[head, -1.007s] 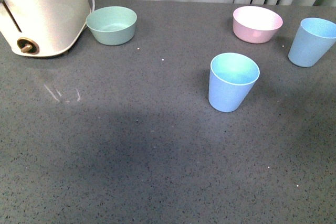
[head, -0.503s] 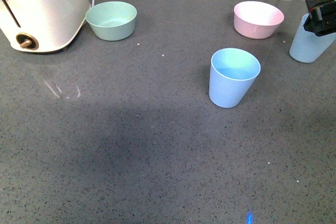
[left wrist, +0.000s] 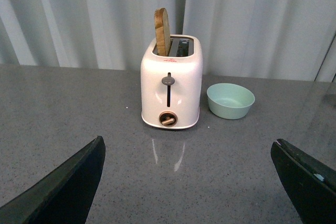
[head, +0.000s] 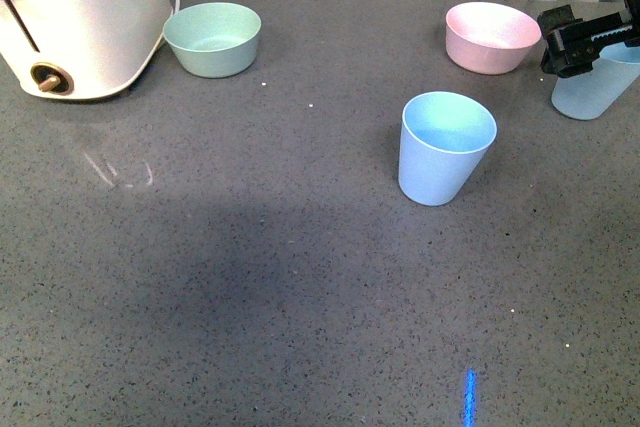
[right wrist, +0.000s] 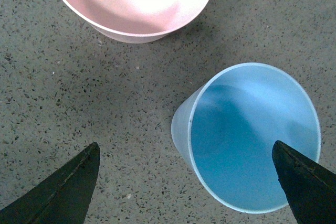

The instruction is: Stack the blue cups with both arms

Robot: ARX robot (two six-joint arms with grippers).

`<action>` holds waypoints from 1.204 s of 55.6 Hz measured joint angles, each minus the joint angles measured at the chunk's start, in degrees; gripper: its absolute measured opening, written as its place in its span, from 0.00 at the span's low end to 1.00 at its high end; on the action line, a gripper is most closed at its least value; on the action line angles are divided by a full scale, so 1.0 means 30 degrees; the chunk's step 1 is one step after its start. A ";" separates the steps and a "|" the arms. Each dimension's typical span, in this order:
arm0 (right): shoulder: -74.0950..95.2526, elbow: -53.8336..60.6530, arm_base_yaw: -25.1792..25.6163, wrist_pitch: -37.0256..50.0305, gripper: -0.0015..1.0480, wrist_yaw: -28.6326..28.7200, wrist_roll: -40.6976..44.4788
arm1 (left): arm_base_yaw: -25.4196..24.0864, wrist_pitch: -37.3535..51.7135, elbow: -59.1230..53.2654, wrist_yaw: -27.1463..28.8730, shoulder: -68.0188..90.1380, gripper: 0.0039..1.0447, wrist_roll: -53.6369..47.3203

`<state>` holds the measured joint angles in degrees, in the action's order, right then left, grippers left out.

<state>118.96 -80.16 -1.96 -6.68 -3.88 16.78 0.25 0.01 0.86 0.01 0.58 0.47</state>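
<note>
One blue cup stands upright mid-table, right of centre, with nothing near it. The other blue cup stands at the far right edge, its top partly hidden by my right gripper hovering over it. From the right wrist, that cup opens upward below my open right gripper; its rim lies toward one finger, and nothing is held. My left gripper is open and empty over bare table, facing the toaster; no cup shows in its view, and it is out of the front view.
A pink bowl sits just left of the far-right cup, also close in the right wrist view. A green bowl and a white toaster stand at the back left. Curtains hang behind the table.
My right gripper has come further into view from the right edge, moving left over the far-right cup. Both cups and both bowls stay put.
</note>
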 joint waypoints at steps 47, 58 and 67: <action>0.1115 -0.0364 0.0699 -0.0255 0.13 0.1078 -0.1581 | 0.0000 0.0000 0.0000 0.0000 0.0000 0.92 0.0000; 0.0058 0.0160 0.0874 -0.0627 0.02 0.2295 -0.0954 | 0.0000 0.0000 0.0000 0.0007 0.0000 0.92 0.0000; -0.2922 0.1559 0.0648 -0.1479 0.02 0.5894 0.0627 | 0.0000 0.0000 0.0000 0.0000 0.0000 0.92 0.0000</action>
<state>110.19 -75.48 -0.01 -11.11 13.80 18.65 0.25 0.01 0.86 0.01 0.58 0.47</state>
